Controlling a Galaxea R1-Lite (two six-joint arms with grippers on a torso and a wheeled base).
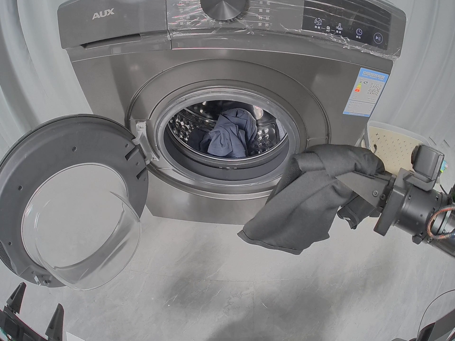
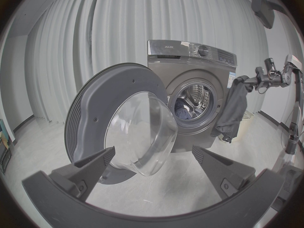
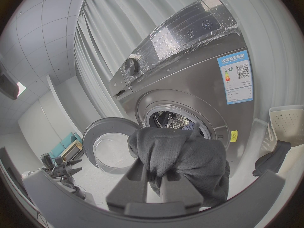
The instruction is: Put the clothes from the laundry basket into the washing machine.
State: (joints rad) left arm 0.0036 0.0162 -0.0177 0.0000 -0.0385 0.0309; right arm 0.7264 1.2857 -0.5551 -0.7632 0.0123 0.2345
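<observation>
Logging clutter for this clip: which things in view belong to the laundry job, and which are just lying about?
Job: washer, its open door, blue garment in the drum, grey garment held by the right end effector, basket, dark cloth at the basket.
Lying about: curtain, label on the washer.

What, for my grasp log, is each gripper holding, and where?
Right gripper pinches the dark grey garment by a bunched upper fold; left gripper holds nothing.

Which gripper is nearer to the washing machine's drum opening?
Right. The right gripper, shut on a dark garment, is just beside the drum opening, to its right. The left gripper sits low, farther back, by the open door.
</observation>
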